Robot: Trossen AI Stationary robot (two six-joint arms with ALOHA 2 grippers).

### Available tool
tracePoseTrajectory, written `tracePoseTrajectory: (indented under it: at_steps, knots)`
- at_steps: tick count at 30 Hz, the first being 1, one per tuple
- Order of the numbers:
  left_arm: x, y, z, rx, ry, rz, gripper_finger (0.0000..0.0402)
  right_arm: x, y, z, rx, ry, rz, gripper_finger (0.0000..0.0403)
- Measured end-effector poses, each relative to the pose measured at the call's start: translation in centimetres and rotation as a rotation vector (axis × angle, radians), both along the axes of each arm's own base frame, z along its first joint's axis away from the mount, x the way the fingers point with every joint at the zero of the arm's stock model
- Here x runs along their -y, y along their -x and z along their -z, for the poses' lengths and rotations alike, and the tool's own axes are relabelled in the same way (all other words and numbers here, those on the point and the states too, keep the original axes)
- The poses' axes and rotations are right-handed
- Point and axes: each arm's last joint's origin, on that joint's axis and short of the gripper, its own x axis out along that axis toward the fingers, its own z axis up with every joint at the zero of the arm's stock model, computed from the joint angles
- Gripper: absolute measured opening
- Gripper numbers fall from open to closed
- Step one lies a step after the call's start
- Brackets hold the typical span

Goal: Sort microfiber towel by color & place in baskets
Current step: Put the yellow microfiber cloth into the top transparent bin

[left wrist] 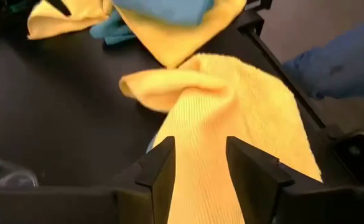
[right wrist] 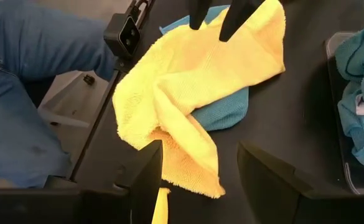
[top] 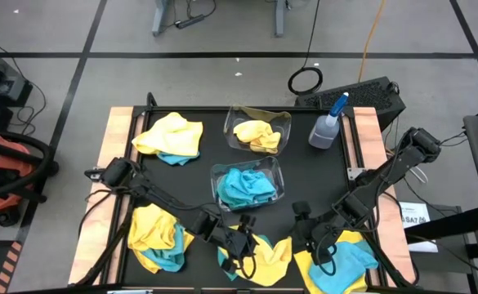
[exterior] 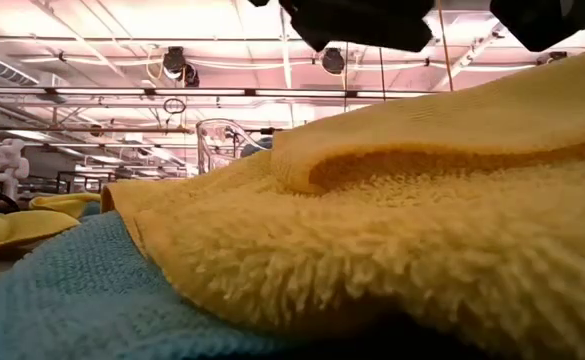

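Two clear baskets stand mid-table: the far one [top: 261, 131] holds a yellow towel, the nearer one [top: 247, 184] turquoise towels. Near the front edge a yellow towel [top: 269, 258] lies partly over a turquoise one [right wrist: 228, 113]. My left gripper [left wrist: 200, 165] is open at this yellow towel's left end, the cloth below the fingers. To its right my right gripper [right wrist: 210, 171] hovers open over the dark mat, beside the same towel's corner [right wrist: 194, 165], touching nothing I can see. My left gripper hovers above the yellow towel's left end [left wrist: 197, 155], and nothing fills the gap between its fingers. The fingers slant down from the table's left, toward the towel. The towel's far part rests on the mat.
Mixed yellow and turquoise piles lie at the far left [top: 171, 137], near left [top: 157, 237] and near right [top: 345, 261]. A spray bottle [top: 327, 124] stands at the far right. A person's blue-clad legs [right wrist: 26, 81] are just beyond the table's near edge.
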Motion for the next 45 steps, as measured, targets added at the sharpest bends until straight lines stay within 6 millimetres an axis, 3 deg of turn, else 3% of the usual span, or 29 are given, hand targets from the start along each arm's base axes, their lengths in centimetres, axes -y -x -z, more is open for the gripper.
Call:
tracePoseTrajectory:
  at_steps: [9, 12, 22, 25, 32, 35, 39, 45]
  knots:
    - [0.9, -1.4, 3.1, 0.032, 0.004, 0.068, 0.0156, 0.0, -0.1, -0.1, 0.018, 0.010, 0.007, 0.0196]
    - [0.7, -1.5, 3.3, 0.037, -0.021, 0.049, 0.0157, 0.0, -0.1, -0.1, 0.023, 0.006, 0.007, 0.0196]
    - [0.7, -1.9, 3.2, 0.098, -0.062, 0.086, 0.0062, 0.0, -0.2, -0.1, 0.042, 0.031, 0.009, 0.0196]
    - [1.2, -2.1, 3.6, 0.140, -0.090, 0.107, 0.0082, 0.0, -0.2, -0.2, 0.054, 0.025, 0.008, 0.0196]
    - [1.1, -2.3, 4.5, 0.128, -0.099, 0.094, 0.0205, 0.0, -0.2, -0.2, 0.053, 0.024, 0.009, 0.0196]
    - [1.0, -2.5, 4.3, 0.144, -0.090, 0.088, 0.0225, 0.0, -0.2, -0.2, 0.053, 0.024, 0.009, 0.0196]
    - [0.8, -2.6, 4.3, 0.151, -0.094, 0.077, 0.0177, 0.0, -0.3, -0.2, 0.056, 0.025, 0.007, 0.0196]
    - [0.2, -2.9, 4.4, 0.125, -0.051, 0.125, 0.0020, -0.1, -0.3, -0.3, 0.059, 0.023, 0.007, 0.0196]
